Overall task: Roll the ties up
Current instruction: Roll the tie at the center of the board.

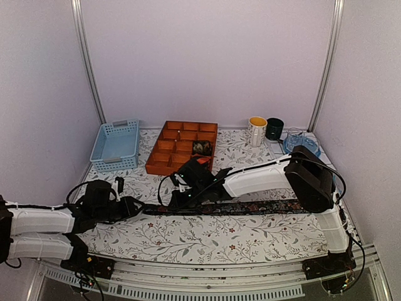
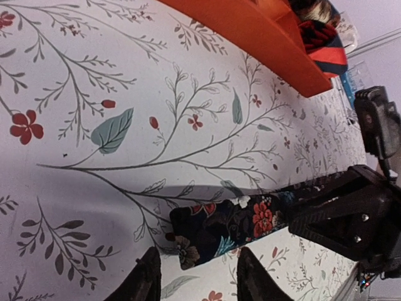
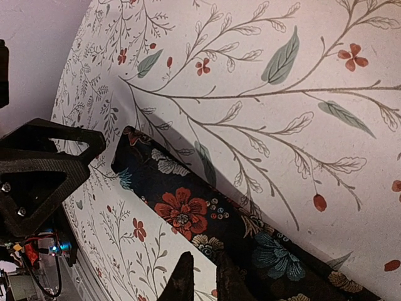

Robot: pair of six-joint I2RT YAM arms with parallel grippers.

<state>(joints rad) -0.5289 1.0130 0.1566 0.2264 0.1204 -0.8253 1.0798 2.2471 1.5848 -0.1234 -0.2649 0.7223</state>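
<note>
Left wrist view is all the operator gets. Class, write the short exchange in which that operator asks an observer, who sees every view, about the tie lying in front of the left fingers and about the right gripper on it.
Operator: How far does the tie run past the right gripper?
Observer: From above it is one long flat strip, not rolled at all, running well to the right.
Operator: Is the right gripper holding it?
Observer: Its wrist view shows the fingertips close together at the tie's edge, a short way in from the end. Whether they pinch the cloth cannot be told.
</note>
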